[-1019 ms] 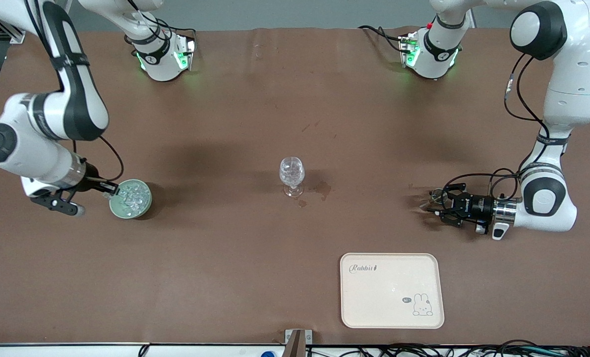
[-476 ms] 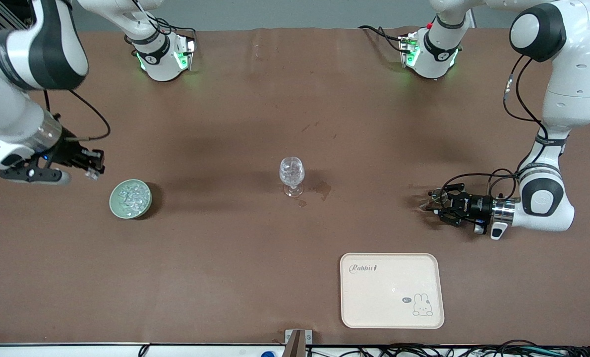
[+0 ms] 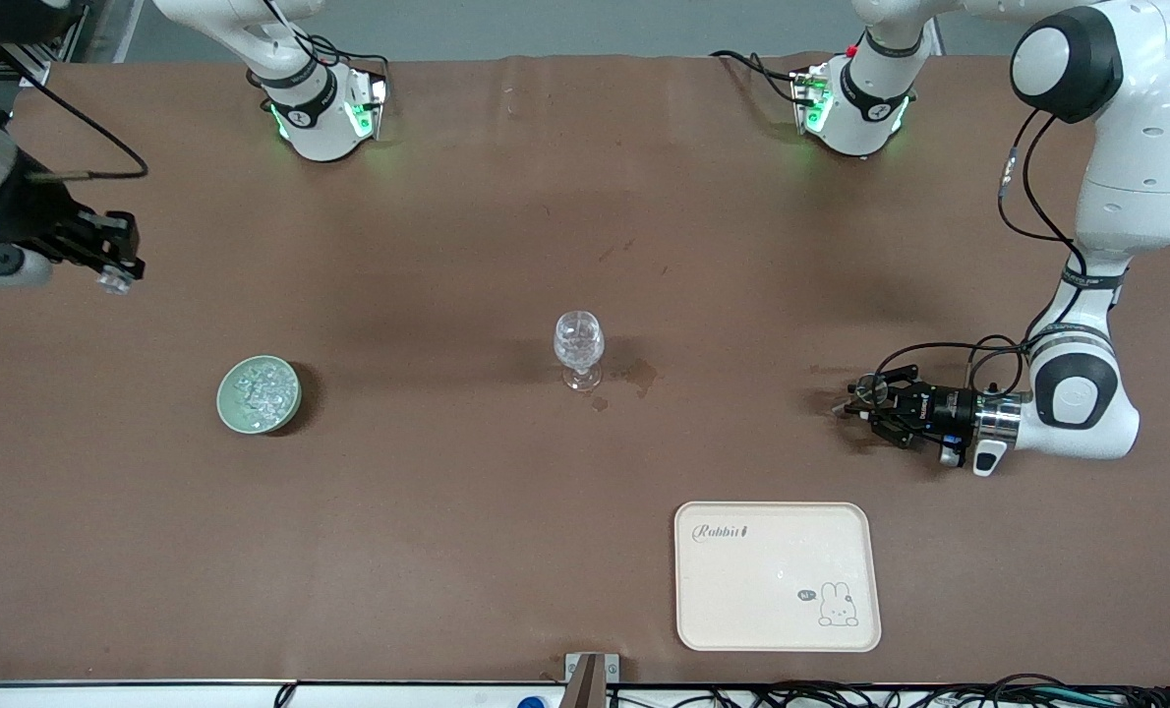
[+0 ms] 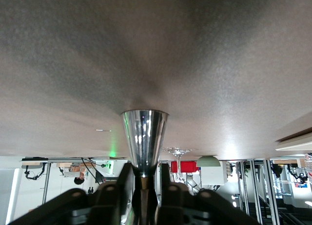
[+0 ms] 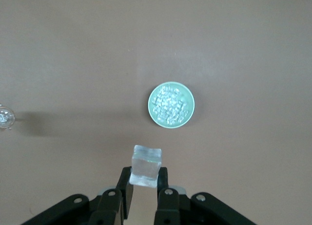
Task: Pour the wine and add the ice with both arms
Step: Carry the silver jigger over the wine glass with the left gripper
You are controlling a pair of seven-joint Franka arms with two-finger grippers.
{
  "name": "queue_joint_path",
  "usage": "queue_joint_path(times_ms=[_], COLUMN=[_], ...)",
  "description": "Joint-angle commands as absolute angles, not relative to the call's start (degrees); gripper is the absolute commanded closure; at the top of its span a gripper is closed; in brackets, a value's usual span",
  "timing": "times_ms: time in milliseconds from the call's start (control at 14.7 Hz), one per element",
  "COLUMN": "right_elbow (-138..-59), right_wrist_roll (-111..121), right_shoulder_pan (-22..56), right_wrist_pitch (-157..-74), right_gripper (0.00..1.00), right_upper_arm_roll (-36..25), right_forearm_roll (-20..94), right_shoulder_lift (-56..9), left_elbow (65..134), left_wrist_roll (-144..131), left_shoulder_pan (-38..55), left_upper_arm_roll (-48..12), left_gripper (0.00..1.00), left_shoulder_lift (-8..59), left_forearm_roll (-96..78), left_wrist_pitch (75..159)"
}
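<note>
Robot lab, twin arms [image 3: 1106, 197], cabled table [image 3: 506, 492]

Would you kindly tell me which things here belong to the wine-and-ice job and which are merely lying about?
In the job: clear ice cube held in right gripper; pale green round bowl of ice chunks; clear stemmed glass; shiny metal cone-shaped cup in left gripper.
Lying about: cream rectangular tray with rabbit print.

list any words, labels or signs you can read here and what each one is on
"Rabbit" in cursive script: printed at one corner of the cream tray.
A small dark speech bubble beside the tray's rabbit drawing: too small to read.
Round marks on the arm bases: unreadable.
No other text is visible.
</note>
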State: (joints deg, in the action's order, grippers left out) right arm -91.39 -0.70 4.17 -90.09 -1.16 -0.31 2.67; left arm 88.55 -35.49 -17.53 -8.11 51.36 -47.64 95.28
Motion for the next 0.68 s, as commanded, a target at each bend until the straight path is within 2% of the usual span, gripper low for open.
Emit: queue_joint_path(times_ms=[0,340,612], right_elbow=[-86.8,-86.4,-86.5], right_wrist_roll=[1.7,1.7,1.7], right_shoulder_pan=[3.7,3.8,3.7], right_wrist_pitch=[-86.5,-86.0,-85.9], right_gripper=[0.98,0.97,0.96], right_upper_arm_roll=[-1.2,-1.2,-1.2], right_forearm_roll=[-0.7,-0.7,-0.7], right_shoulder_lift=[1.6,1.6,1.6], left_elbow=[87.9,87.5,87.4], left_wrist_roll=[-34.7,-34.9,-36.0], left_shoulder_pan=[-17.8,-17.4,-17.3], left_upper_arm_roll=[-8.5,-9.7,-13.7], left_gripper=[0.89,0.96,0.98], left_shoulder_lift=[51.8,51.1,49.6], left_forearm_roll=[-47.8,-48.6,-48.9], left_wrist_pitch=[94.9,94.7,95.0])
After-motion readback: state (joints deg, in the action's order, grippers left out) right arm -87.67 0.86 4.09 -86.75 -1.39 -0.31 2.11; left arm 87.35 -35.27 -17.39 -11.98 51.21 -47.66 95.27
